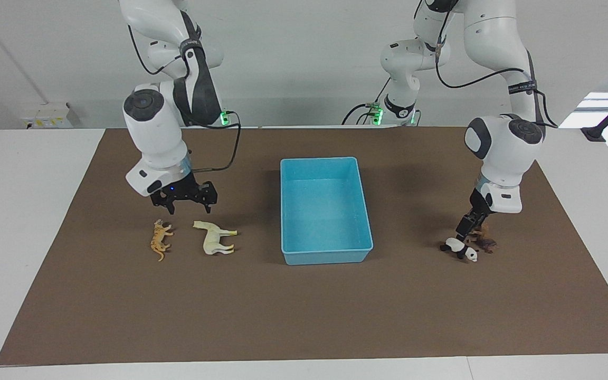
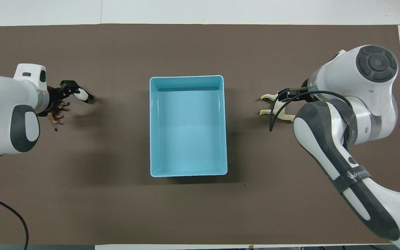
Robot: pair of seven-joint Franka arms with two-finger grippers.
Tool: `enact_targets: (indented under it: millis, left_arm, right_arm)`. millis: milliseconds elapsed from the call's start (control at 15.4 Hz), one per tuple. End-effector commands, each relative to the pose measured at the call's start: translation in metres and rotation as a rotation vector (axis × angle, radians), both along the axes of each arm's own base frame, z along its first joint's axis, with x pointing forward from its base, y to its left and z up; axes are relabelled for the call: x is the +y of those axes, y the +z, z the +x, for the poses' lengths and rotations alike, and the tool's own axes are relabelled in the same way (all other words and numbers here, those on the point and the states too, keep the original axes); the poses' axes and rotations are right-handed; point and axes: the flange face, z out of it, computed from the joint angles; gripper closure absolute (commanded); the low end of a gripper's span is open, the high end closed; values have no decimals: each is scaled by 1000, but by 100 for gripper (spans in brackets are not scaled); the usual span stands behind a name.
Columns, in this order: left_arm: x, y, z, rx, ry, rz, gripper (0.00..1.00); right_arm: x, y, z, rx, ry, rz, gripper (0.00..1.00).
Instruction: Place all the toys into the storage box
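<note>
The light blue storage box [image 1: 326, 257] stands empty mid-mat; it also shows in the overhead view [image 2: 188, 172]. The orange tiger [image 1: 160, 239] and the cream horse [image 1: 214, 237] lie side by side toward the right arm's end. My right gripper [image 1: 188, 206] hangs open and empty well above the mat, over the spot beside them nearer the robots. In the overhead view it [image 2: 285, 94] covers part of the horse [image 2: 267, 111] and the arm hides the tiger. The panda [image 1: 459, 248] and the brown lion [image 1: 485, 241] lie together toward the left arm's end. My left gripper [image 1: 466, 228] is down right at them.
A brown mat [image 1: 304, 316] covers most of the white table. In the overhead view the panda [image 2: 83, 95] and lion [image 2: 55, 116] show beside the left gripper [image 2: 67, 86].
</note>
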Motion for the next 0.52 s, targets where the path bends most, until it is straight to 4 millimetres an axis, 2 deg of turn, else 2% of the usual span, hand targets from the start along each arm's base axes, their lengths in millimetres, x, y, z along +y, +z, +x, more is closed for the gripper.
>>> enact_targets:
  millis: [0,130,195,259,454]
  left_arm:
    - [-4,-13,6,-40,80,-25,0]
    - [-2,-17,6,-43,92,-28,0]
    - [-1,-20,7,-43,95,-30,0]
    - [-1,-25,7,-41,109,-34,0]
    - [-6,-34,10,-64,176,-58,0]
  right_arm:
    - [2,-39,9,-3,13,-5,0]
    - [4,-59,12,2,27,-5,0]
    - [15,-64,11,3,49,-5,0]
    - [23,-70,10,5,65,-6,0]
    - [25,-77,12,-9,70,-3,0]
